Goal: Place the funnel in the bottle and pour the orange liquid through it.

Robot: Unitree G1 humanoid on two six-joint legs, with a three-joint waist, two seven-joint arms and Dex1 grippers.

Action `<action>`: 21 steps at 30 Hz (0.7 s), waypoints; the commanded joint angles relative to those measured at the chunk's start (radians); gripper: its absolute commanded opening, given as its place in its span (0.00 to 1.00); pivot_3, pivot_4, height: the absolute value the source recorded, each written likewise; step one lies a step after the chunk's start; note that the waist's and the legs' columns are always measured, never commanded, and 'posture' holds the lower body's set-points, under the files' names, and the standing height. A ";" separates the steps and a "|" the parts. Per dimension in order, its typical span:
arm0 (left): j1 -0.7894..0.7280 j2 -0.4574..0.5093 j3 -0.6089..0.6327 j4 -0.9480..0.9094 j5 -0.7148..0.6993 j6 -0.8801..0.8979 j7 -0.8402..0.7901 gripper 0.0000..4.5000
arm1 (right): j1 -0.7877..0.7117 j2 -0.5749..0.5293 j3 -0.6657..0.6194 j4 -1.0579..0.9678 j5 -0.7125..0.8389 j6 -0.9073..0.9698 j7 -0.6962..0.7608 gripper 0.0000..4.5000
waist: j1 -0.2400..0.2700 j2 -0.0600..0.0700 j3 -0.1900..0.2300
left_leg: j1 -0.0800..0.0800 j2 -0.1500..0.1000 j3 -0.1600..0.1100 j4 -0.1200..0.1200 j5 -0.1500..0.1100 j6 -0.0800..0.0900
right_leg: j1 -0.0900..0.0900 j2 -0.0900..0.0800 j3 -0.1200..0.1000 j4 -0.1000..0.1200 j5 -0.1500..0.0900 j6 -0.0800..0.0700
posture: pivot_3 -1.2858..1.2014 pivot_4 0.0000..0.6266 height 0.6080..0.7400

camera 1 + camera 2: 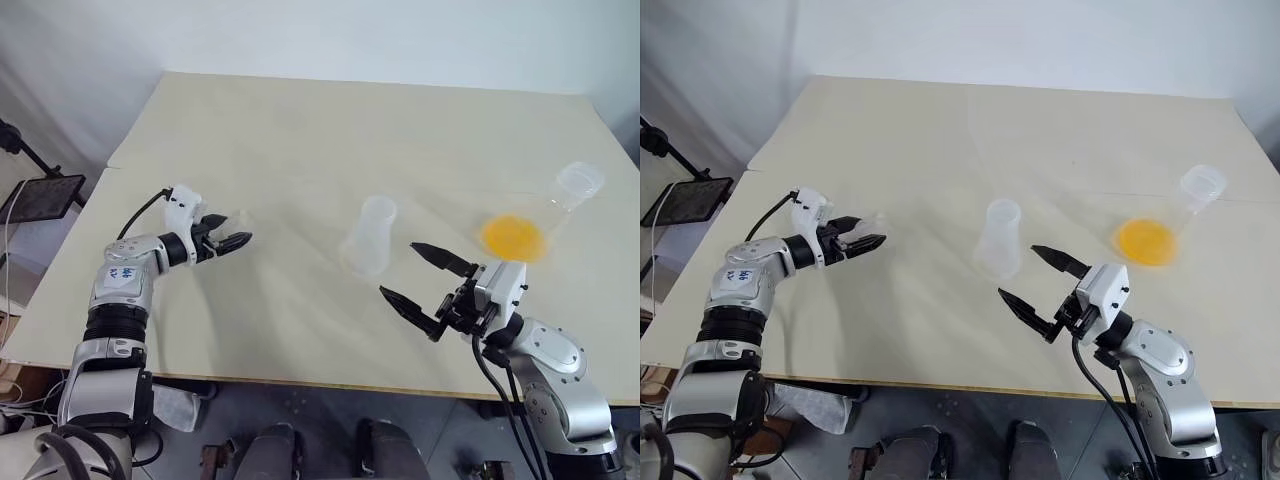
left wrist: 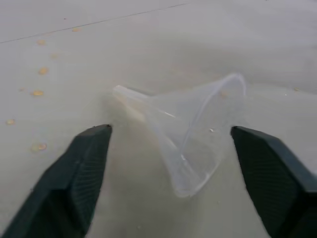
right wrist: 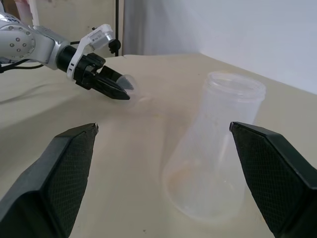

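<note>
Nearest, at the right front of the pale table (image 1: 300, 130), the right gripper (image 1: 428, 284) hangs above the tabletop with its two black fingers spread wide apart and nothing between them. It points toward the bottle (image 1: 368, 236), which stands just beyond it near the middle of the table.

The bottle is upright, a frosted whitish cone with a wide round mouth. In the right wrist view its wall is cloudy and it looks empty, with only a faint tint at the base (image 3: 210, 153).

At the left side of the table, about as far back as the bottle and well apart from it, the left gripper (image 1: 236, 241) reaches in toward the funnel (image 2: 190, 131). The funnel lies on its side on the tabletop, its spout pointing toward one finger and its open cone facing the other. The fingers stand apart, one on either side of the cone, and neither touches it in the left wrist view. A few small orange specks (image 2: 38, 92) dot the table beside it.

Farther back on the right stands the clear long-necked flask (image 1: 545, 218), upright on its base. The orange liquid (image 1: 513, 237) pools shallowly across its wide bottom.
</note>
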 commanded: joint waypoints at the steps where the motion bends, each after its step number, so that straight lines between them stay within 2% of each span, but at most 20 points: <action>1: -0.017 -0.010 0.021 -0.004 -0.026 -0.009 0.010 0.59 | -0.001 0.005 -0.012 -0.016 0.010 -0.017 -0.007 1.00 | 0.001 0.000 0.000 | 0.000 0.000 0.000 0.000 0.000 0.000 | 0.000 0.000 0.000 0.000 0.000 0.000 | 0.52 0.24 1.00; 9: -0.008 -0.012 0.025 -0.033 -0.049 -0.017 -0.026 0.01 | 0.012 -0.005 -0.027 -0.026 0.010 -0.018 -0.013 1.00 | 0.000 0.000 0.000 | 0.000 0.000 0.000 0.000 0.000 0.000 | 0.000 0.000 0.000 0.000 0.000 0.000 | 0.52 0.24 1.00; 13: -0.010 0.002 0.030 -0.125 -0.112 0.025 -0.109 0.00 | 0.041 -0.018 -0.053 -0.058 0.021 -0.011 -0.019 1.00 | 0.001 0.000 0.000 | 0.000 0.000 0.000 0.000 0.000 0.000 | 0.000 0.000 0.000 0.000 0.000 0.000 | 0.52 0.24 1.00; 17: -0.052 0.080 -0.005 -0.342 -0.263 0.231 -0.337 0.00 | 0.127 -0.067 -0.135 -0.149 0.058 0.013 -0.017 1.00 | 0.000 0.000 0.000 | -0.001 0.000 0.000 0.000 0.000 0.000 | 0.000 0.000 0.000 0.000 0.000 0.000 | 0.52 0.24 1.00; 21: -0.169 0.134 -0.074 -0.413 -0.347 0.392 -0.491 0.00 | 0.212 -0.102 -0.211 -0.218 0.093 0.036 -0.023 1.00 | 0.004 0.000 0.000 | 0.000 0.000 -0.001 0.000 0.000 0.000 | 0.001 0.000 0.000 -0.001 0.000 0.000 | 0.52 0.24 1.00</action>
